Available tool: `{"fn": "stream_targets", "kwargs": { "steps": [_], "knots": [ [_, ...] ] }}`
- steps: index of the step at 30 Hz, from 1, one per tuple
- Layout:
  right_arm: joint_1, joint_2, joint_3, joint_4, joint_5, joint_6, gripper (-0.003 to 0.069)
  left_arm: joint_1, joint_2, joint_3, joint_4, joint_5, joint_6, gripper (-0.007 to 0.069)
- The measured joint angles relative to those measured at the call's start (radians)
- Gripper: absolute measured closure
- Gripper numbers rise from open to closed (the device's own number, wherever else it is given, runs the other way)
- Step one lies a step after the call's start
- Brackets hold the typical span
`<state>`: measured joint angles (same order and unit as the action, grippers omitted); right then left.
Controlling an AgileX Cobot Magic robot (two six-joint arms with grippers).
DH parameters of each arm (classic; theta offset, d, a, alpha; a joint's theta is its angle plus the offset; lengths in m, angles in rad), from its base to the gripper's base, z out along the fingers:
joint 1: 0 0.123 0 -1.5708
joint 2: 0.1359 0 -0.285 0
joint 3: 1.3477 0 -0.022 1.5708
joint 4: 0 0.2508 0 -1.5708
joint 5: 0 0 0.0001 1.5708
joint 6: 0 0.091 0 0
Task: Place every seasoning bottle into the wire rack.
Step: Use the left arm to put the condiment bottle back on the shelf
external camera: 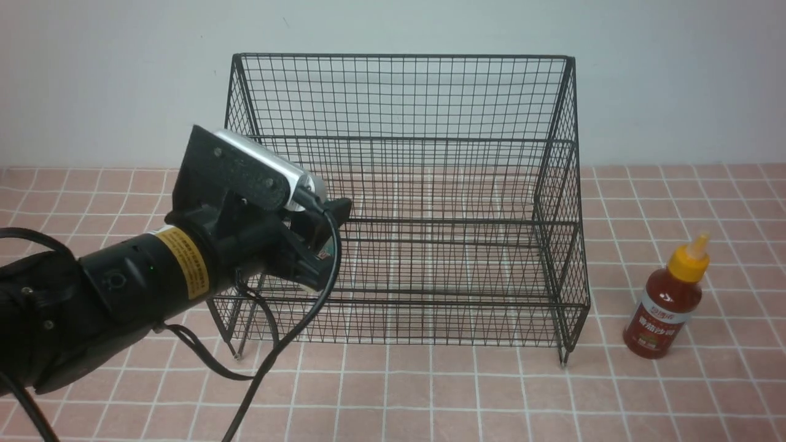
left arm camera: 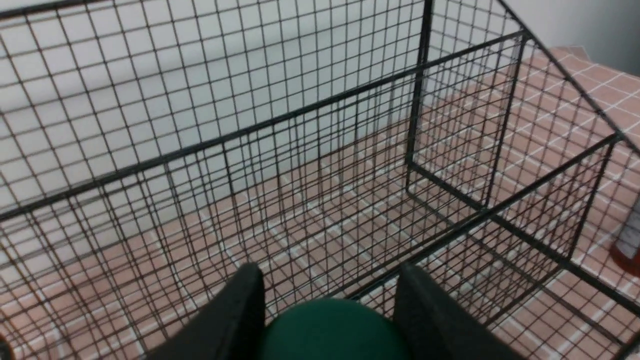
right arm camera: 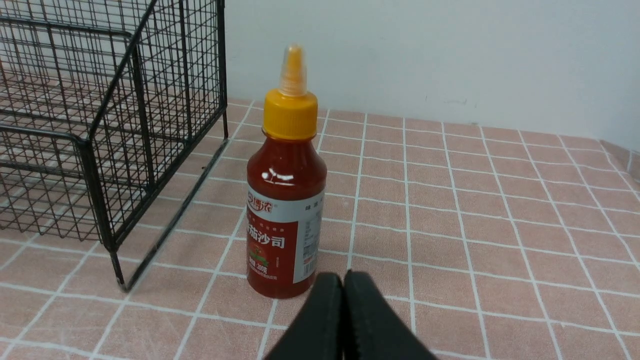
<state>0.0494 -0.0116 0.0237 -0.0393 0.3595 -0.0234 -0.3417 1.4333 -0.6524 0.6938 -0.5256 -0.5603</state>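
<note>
Front view: wire rack [external camera: 399, 98] stands toward the far edge of the tiled tabletop [external camera: 430, 393], tall back to the pale wall [external camera: 92, 73], stepped sides dropping toward the near edge. No bottle on either tier.

Left arm reaches in from the tabletop's left side. Left gripper [left arm camera: 330, 274] sits at the rack's front left corner, raised off the tiles, well above the low front tier. Only a sliver of label shows between the black fingers from here.

Left wrist view: claw pinches the shaker jar [left arm camera: 332, 330]. Its dark green cap fills the gap between both fingers [left arm camera: 240, 310], which stand partly spread around it. Jar body hidden below the cap. Front rail of the rack lies just beyond the cap; cannot tell whether the jar is past it.

Red sauce bottle [external camera: 663, 307] stands upright on the tiles toward the right edge of the tabletop, just beside the rack's right front foot, not touching it. Yellow nozzle cap on.

Right wrist view: right gripper [right arm camera: 343, 300] pressed together, holding nothing, raised well over the tiles, higher than the bottle's base, on its near side.
</note>
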Motion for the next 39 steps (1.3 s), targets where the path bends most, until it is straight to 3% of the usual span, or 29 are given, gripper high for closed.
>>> {"fn": "stream_targets", "kwargs": {
  "steps": [31, 39],
  "knots": [
    [0.0, 0.0, 0.0, 0.0, 0.0, 0.0, 0.0668, -0.004, 0.152, -0.001, -0.058, 0.001, 0.003, 0.0323],
    [0.0, 0.0, 0.0, 0.0, 0.0, 0.0, 0.0668, -0.008, 0.152, -0.002, -0.064, 0.001, -0.004, 0.0251]
  ]
}}
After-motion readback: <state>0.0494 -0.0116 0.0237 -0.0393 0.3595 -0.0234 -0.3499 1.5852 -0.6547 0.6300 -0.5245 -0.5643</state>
